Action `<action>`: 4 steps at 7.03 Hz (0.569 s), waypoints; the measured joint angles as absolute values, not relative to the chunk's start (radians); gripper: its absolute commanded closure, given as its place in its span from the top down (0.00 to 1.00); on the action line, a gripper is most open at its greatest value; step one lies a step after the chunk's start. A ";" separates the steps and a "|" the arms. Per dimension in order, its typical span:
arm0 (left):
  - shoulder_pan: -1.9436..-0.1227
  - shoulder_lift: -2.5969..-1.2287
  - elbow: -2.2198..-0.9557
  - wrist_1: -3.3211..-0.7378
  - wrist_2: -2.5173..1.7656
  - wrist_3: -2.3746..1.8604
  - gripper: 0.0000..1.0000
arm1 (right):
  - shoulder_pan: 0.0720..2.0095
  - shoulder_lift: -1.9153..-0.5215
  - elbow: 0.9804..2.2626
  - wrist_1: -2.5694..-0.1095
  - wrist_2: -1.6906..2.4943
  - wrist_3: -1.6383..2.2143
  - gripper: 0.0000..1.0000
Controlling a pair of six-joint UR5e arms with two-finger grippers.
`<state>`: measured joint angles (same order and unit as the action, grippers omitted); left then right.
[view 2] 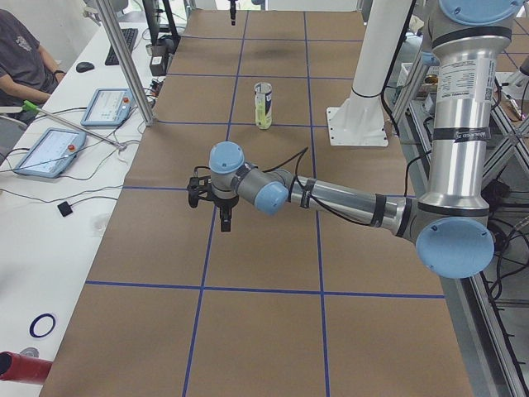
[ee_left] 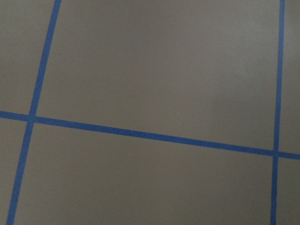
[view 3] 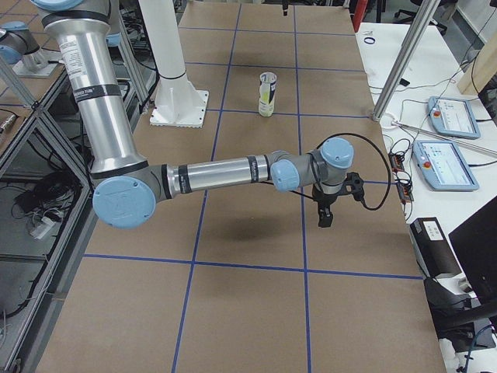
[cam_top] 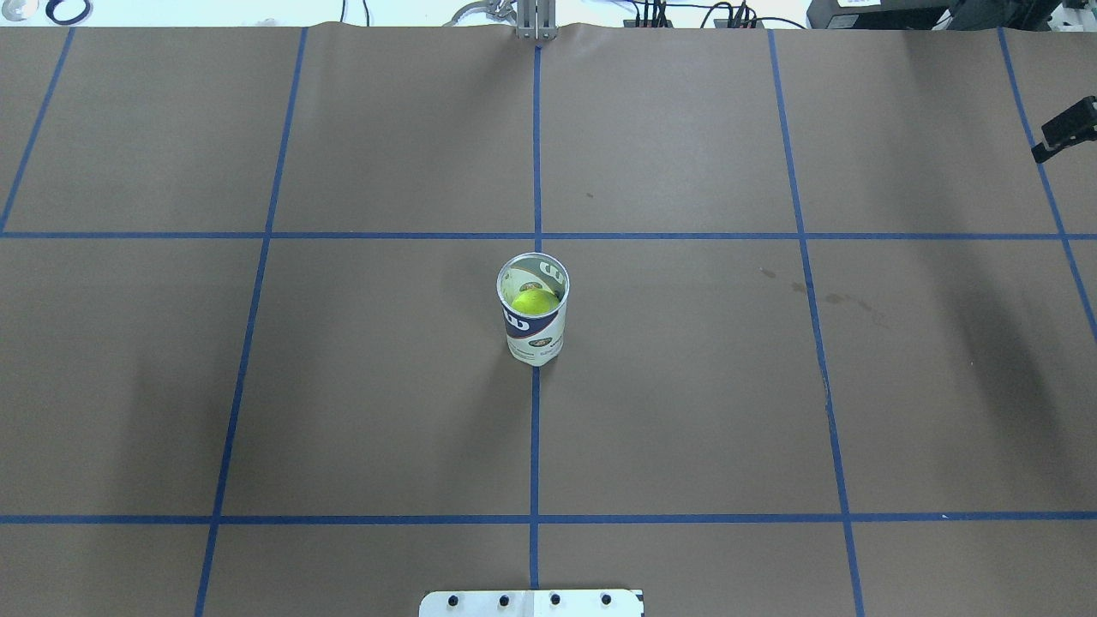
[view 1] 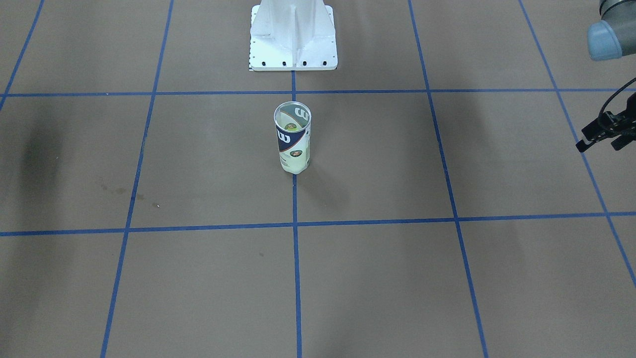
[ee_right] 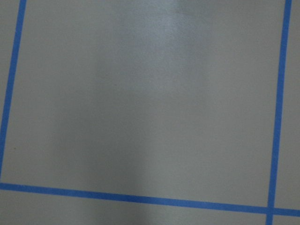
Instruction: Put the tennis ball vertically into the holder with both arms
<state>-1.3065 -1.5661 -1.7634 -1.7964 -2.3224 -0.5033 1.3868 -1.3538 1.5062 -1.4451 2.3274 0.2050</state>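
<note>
Brown paper covers the long table [cam_top: 686, 386], ruled into large squares with blue tape [cam_top: 536, 428]. A white desk [view 2: 33, 248] runs along the side away from the robot. It carries two teach pendants [view 2: 106, 106], and an operator [view 2: 21, 50] sits at its far end. A white metal base [view 1: 293, 44] is bolted at the robot's edge of the table.

The holder [cam_top: 533, 330] stands upright on the centre tape line, near the white base, with its open mouth facing up. A yellow-green tennis ball [cam_top: 536, 302] sits inside it, visible through the mouth from overhead.

Both arms are drawn out to the sides, well apart from the holder. The left arm [view 2: 347, 198] rises in an upright column, then reaches level across the paper towards the desk. Its wrist is turned down, so the left gripper [view 2: 225, 222] hangs above a tape line with its fingers pointing at the table. The right arm [view 3: 217, 171] holds the same pose at the other end of the table, and the right gripper [view 3: 324, 216] also points straight down above the paper. Both grippers' fingers are parted wide. Both wrist cameras look down on brown paper and tape lines.
</note>
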 measured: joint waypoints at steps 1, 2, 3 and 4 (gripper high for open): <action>-1.309 -1.575 -1.757 -1.740 -2.283 -0.422 1.00 | 1.397 -1.401 1.554 -1.442 2.329 0.186 0.99; -1.309 -1.589 -1.741 -1.712 -2.267 -0.387 0.99 | 1.400 -1.441 1.595 -1.441 2.329 0.179 0.99; -1.309 -1.602 -1.726 -1.694 -2.265 -0.375 1.00 | 1.401 -1.464 1.614 -1.441 2.329 0.177 0.99; -1.309 -1.610 -1.721 -1.684 -2.285 -0.373 1.00 | 1.402 -1.477 1.621 -1.441 2.329 0.177 0.99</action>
<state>-1.3086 -1.6102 -1.7208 -1.6836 -2.2845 -0.3732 1.4018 -1.4768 1.6211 -1.4408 2.3289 0.1767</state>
